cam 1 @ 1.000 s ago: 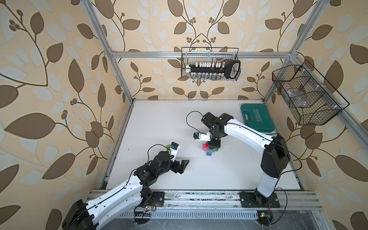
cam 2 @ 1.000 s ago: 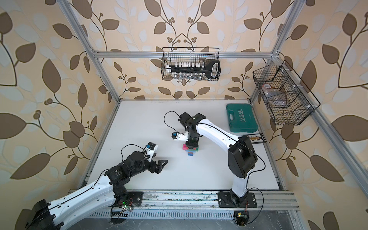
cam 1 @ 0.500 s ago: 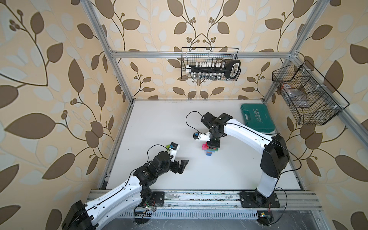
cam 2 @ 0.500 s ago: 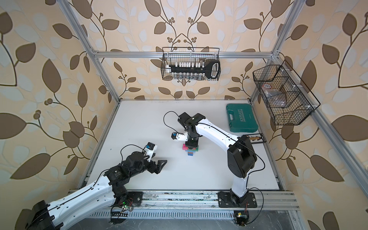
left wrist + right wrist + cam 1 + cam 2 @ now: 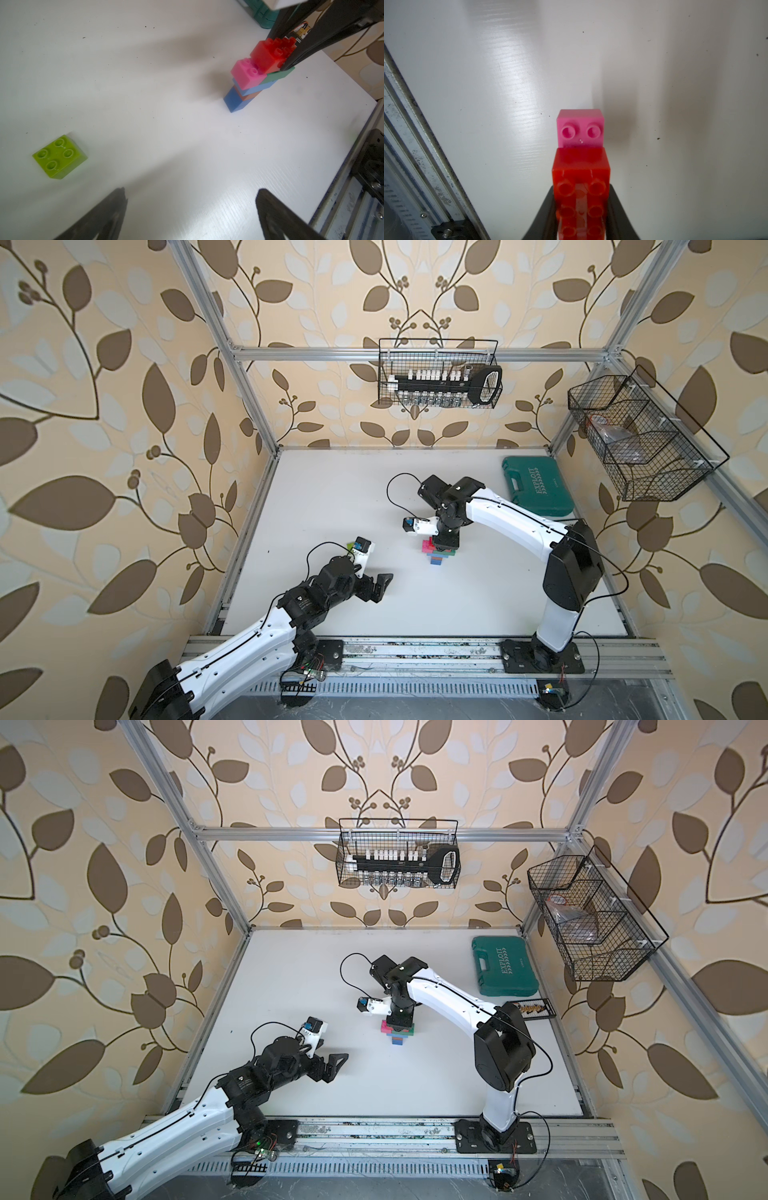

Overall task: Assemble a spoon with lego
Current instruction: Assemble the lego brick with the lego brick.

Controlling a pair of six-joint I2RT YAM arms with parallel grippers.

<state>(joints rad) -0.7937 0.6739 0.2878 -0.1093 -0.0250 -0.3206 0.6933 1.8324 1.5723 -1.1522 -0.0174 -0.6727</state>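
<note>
Nothing had shifted in the last second: the right gripper (image 5: 581, 199) stayed clamped on the red brick (image 5: 581, 164) atop the spoon (image 5: 436, 559), probably seating it. Well apart from the spoon, the left gripper (image 5: 192, 193) waited spread wide near the loose lime brick (image 5: 60, 156).

The white counter (image 5: 332, 497) carried four things. The spoon (image 5: 439, 556) stood upright mid-counter on its blue base brick (image 5: 234, 101), and a lime brick (image 5: 59, 156) sat studs up, well apart from it. A teal tool case (image 5: 536, 485) lay flat in the far right corner, with a small black rack (image 5: 533, 1007) just beside it.
</note>
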